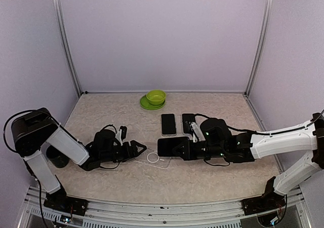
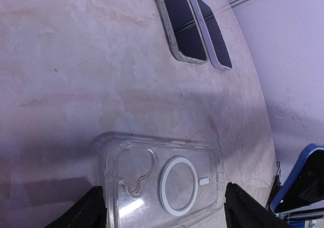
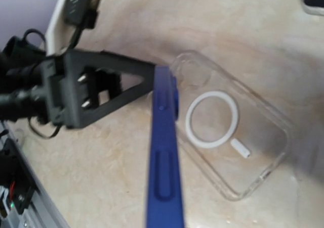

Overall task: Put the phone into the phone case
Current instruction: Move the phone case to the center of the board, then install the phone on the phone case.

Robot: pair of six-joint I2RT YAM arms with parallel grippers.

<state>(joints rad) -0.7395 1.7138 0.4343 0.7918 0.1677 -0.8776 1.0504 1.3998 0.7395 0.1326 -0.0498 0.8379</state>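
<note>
The left claw (image 1: 140, 152) is standing wide open, holding nothing, its fingers flanking one end of the clear phone case (image 1: 154, 158), which is lying flat on the tabletop (image 1: 101, 122). The right claw (image 1: 188, 148) is clamping the blue phone (image 1: 172, 147) on edge over the case. Beyond, two other phones (image 1: 168, 124) are lying side by side.
</note>
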